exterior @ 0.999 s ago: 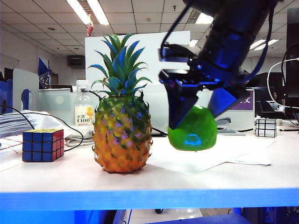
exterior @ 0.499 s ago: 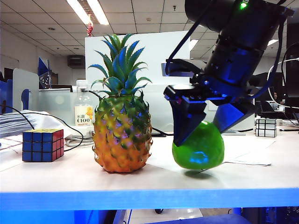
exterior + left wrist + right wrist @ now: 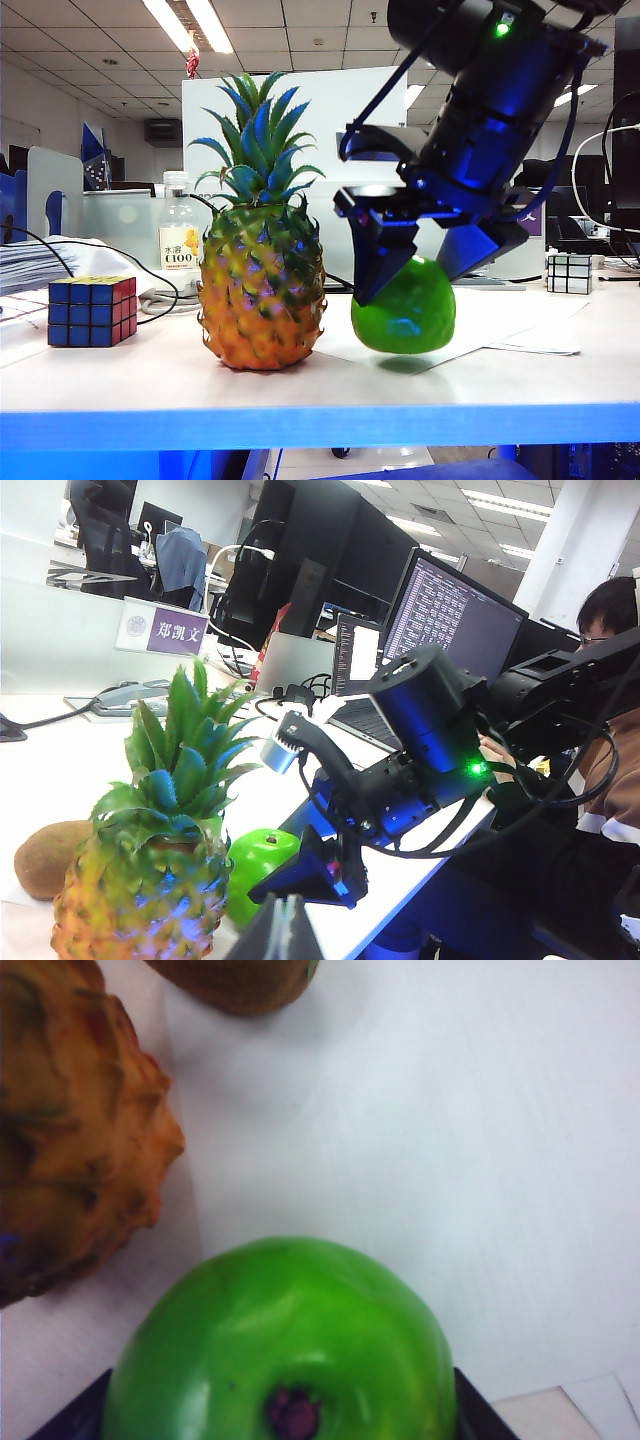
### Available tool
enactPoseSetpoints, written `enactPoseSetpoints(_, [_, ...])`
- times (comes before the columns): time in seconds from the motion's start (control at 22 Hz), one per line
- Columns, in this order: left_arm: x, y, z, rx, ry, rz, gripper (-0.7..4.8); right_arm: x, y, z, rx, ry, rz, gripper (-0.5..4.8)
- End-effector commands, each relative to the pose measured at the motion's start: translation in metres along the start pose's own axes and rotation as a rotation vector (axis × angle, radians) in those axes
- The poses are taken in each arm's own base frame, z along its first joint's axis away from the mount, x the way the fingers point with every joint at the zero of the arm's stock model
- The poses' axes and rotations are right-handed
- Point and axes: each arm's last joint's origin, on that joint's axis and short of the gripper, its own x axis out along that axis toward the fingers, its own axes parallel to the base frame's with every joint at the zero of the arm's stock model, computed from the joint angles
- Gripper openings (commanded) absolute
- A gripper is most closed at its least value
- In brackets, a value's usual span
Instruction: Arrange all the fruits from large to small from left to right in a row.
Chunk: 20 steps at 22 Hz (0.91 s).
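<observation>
Exterior view: the pineapple [image 3: 262,268] stands upright on the table [image 3: 320,385], left of centre. Just to its right the right gripper [image 3: 415,270] comes down at a slant from the upper right, its dark fingers [image 3: 383,262] clamped on either side of the apple [image 3: 403,306]. The apple sits low, at or just above the tabletop, with a narrow gap between it and the pineapple. A cube [image 3: 91,310] lies well to the left near the front edge, a bottle [image 3: 179,240] stands behind it, and a second cube [image 3: 570,272] sits far back on the right. White paper [image 3: 500,325] lies under and right of the apple. The front strip of table right of the apple is bare.

Left wrist view: the left gripper [image 3: 275,935] shows only as a dark tip at the frame's edge; whether its jaws are apart cannot be told. The pineapple [image 3: 150,865] is close to the camera, the kiwi [image 3: 50,857] just beside it, the apple [image 3: 258,865] behind, under the right arm [image 3: 420,750]. A person [image 3: 610,730] sits beyond the table edge.

Right wrist view: the apple [image 3: 280,1345] fills the space between the jaws. The pineapple [image 3: 70,1130] is near on one side, the kiwi [image 3: 235,982] further off, white tabletop between.
</observation>
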Motion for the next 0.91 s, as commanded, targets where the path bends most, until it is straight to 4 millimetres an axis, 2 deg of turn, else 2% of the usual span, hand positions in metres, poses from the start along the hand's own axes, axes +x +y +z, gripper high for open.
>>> enactPoseSetpoints(0.05, [0.0, -0.001, 0.0019, 0.019, -0.009, -0.004, 0.21, -0.0007, 0.0007, 0.0032, 0.005, -0.025, -0.001, -0.06])
enactPoseSetpoints(0.36, [-0.0001, -0.0011, 0.0019, 0.019, -0.009, -0.004, 0.21, 0.002, 0.0009, 0.0025, 0.004, -0.021, -0.005, 0.0])
enactPoseSetpoints(0.5, [-0.0001, -0.0011, 0.0019, 0.015, -0.008, -0.006, 0.22, 0.0053, 0.0014, 0.0024, 0.009, -0.022, -0.006, 0.95])
enactPoseSetpoints(0.64, [0.0, -0.0011, 0.0019, 0.014, -0.008, -0.006, 0.22, 0.0069, 0.0016, 0.0029, 0.02, -0.029, -0.005, 0.98])
enactPoseSetpoints(0.73, [0.0, -0.0011, 0.0019, 0.011, -0.008, -0.007, 0.22, 0.0069, 0.0016, 0.0038, 0.03, -0.038, -0.007, 1.71])
enactPoseSetpoints(0.86, [-0.0001, -0.0011, 0.0019, 0.012, -0.008, -0.006, 0.22, 0.0068, 0.0017, 0.0048, 0.035, -0.048, -0.006, 1.9])
enactPoseSetpoints(0.91, [-0.0001, -0.0011, 0.0019, 0.012, -0.008, -0.006, 0.22, 0.0068, 0.0017, 0.0048, 0.037, -0.048, -0.006, 2.23])
